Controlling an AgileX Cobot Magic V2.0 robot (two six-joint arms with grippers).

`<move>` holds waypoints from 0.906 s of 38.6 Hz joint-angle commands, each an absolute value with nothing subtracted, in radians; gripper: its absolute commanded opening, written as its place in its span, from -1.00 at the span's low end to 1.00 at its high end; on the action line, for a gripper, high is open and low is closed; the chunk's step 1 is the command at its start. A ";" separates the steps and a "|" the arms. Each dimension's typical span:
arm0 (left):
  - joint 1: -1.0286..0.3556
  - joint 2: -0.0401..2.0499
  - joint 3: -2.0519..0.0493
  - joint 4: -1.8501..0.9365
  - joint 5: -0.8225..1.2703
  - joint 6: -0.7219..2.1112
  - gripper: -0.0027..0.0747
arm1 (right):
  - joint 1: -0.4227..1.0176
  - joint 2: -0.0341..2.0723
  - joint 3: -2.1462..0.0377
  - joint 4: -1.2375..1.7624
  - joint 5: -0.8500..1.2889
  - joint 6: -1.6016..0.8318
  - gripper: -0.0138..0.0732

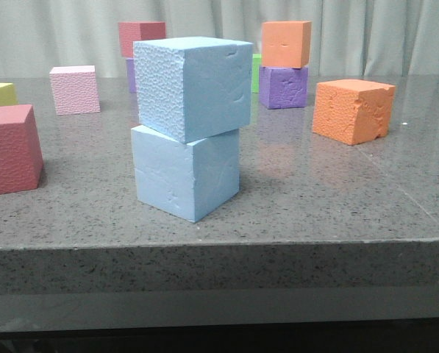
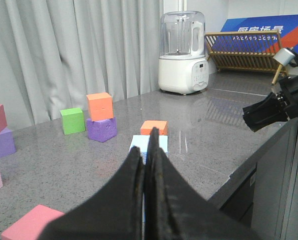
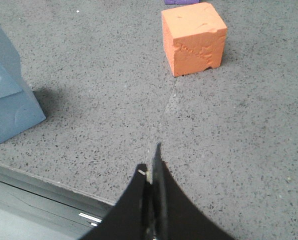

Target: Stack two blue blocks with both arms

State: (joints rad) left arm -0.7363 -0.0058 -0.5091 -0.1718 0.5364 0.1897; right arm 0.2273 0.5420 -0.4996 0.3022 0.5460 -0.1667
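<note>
The two blue blocks stand stacked near the table's front edge. The pebbled upper block (image 1: 193, 87) sits twisted on the smoother lower block (image 1: 186, 170) and overhangs it slightly. Neither gripper shows in the front view. In the left wrist view my left gripper (image 2: 146, 142) is shut and empty, pulled back from the stack, whose pale top (image 2: 162, 143) shows behind the fingers. My right gripper (image 3: 149, 157) is shut and empty over the table's front edge, off to the side of the stack (image 3: 14, 110). The right arm (image 2: 276, 102) also shows in the left wrist view beyond the table's corner.
A loose orange cube (image 1: 351, 110) lies right of the stack, also in the right wrist view (image 3: 193, 37). Behind it an orange cube (image 1: 285, 43) sits on a purple one (image 1: 284, 87). Pink (image 1: 74, 90) and red (image 1: 9, 147) cubes lie to the left. A blender (image 2: 182, 52) stands further off.
</note>
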 commanded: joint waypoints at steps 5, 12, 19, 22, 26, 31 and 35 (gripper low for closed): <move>-0.745 -0.022 -0.502 -0.188 0.422 0.188 -0.98 | 0.221 0.543 -0.525 0.308 0.478 -0.172 -0.84; -0.745 -0.023 -0.390 -0.024 0.297 0.017 -0.98 | 0.221 0.543 -0.525 0.308 0.478 -0.172 -0.84; -0.682 -0.023 -0.282 0.064 0.250 -0.074 -0.98 | 0.221 0.543 -0.525 0.308 0.478 -0.172 -0.84; -0.601 -0.023 -0.234 0.083 0.248 -0.074 -0.98 | 0.221 0.543 -0.525 0.308 0.478 -0.172 -0.84; -0.477 -0.023 -0.166 0.083 0.207 -0.074 -0.98 | 0.221 0.543 -0.525 0.308 0.478 -0.172 -0.84; -0.332 -0.023 -0.104 0.079 0.153 -0.074 -0.98 | 0.221 0.543 -0.525 0.308 0.478 -0.172 -0.84; -0.226 -0.023 -0.075 0.079 0.140 -0.074 -0.98 | 0.221 0.543 -0.525 0.308 0.478 -0.172 -0.84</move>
